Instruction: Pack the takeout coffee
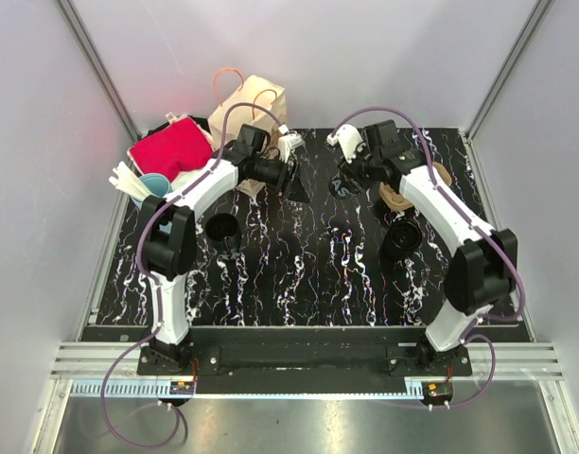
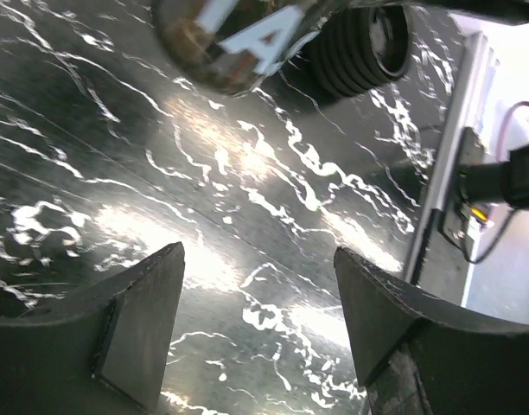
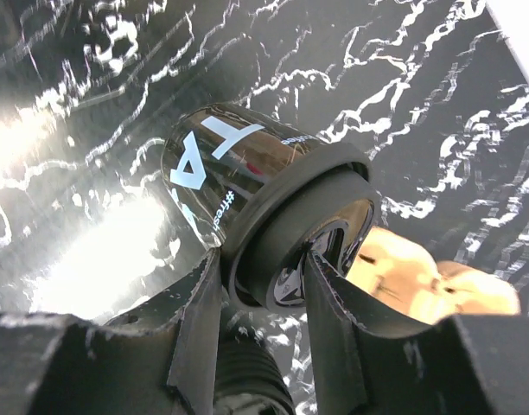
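Observation:
A glossy black coffee cup [image 3: 239,173] with white lettering is tilted on its side over the marbled table. My right gripper [image 3: 260,255] is shut on its rim, one finger inside the mouth and one outside. In the top view this gripper [image 1: 348,178] is at the table's far middle. The cup also shows at the top of the left wrist view [image 2: 239,39]. My left gripper [image 2: 258,255] is open and empty, just left of the cup in the top view [image 1: 294,180]. A brown paper bag [image 1: 252,99] stands at the far left.
A ribbed black cup [image 1: 400,241] sits right of centre and shows in the left wrist view [image 2: 368,39]. Another black cup [image 1: 220,227] stands on the left. A tan cardboard carrier [image 1: 398,197] lies by the right arm. A red cloth [image 1: 171,151] and a blue cup [image 1: 155,184] are far left.

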You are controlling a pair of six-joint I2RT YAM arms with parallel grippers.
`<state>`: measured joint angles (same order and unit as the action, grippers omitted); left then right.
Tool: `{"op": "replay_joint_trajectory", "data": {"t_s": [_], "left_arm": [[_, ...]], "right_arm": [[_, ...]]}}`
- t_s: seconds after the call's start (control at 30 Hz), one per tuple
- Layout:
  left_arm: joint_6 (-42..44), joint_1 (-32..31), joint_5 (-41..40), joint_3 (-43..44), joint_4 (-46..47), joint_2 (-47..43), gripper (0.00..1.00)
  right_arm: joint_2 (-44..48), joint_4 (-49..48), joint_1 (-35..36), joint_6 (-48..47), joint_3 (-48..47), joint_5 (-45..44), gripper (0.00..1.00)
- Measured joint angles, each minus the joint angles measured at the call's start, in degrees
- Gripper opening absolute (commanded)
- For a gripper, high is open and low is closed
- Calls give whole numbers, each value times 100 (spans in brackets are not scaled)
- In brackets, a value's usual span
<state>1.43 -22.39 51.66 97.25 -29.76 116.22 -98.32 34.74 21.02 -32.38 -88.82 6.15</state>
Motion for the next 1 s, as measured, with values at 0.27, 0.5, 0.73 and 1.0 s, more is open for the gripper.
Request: {"op": "replay_joint_trajectory", "data": {"t_s": [0.27, 0.5, 0.73, 1.0], "left_arm": [[50, 278, 221, -551, 98, -17, 73], [463, 243, -52, -1060, 216, -57, 73], [551, 234, -109, -1263, 319, -219, 74], [562, 267, -136, -1281, 470, -256, 74]], "right_arm": [[866, 20, 389, -726, 1209, -289, 29], [870, -68, 841, -1071, 1679, -922, 29], [855, -494, 1534, -1458, 2074, -1759, 30], [612, -1010, 1969, -1600, 2566, -2455, 32]]}}
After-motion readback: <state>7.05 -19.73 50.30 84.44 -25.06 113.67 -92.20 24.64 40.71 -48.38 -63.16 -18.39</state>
